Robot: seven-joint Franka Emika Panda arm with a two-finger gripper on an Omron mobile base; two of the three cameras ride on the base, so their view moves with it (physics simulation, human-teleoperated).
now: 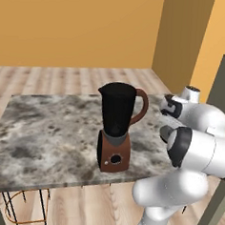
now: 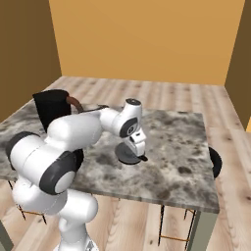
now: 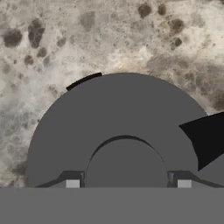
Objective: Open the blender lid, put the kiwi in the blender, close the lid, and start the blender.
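The tall blender [image 1: 116, 131] had a black jar, a reddish-brown curved handle and base, and a black dial. The flat round lid [image 3: 122, 127] was dark grey. The mottled marble tabletop [image 1: 46, 133] was grey, cream and brown.

**Inventory of visible items**

One blender [image 1: 116, 129] stood on one marble-topped table [image 1: 41, 132]. One blender lid [image 2: 128, 155], a dark-grey disc, was held by the gripper, with one raised knob [image 3: 126, 162] at its centre. One robot arm [image 2: 73, 137] carried one gripper [image 2: 139, 153] with two fingertips [image 3: 72, 183]. One round black dial [image 1: 115, 158] marked the blender's base.
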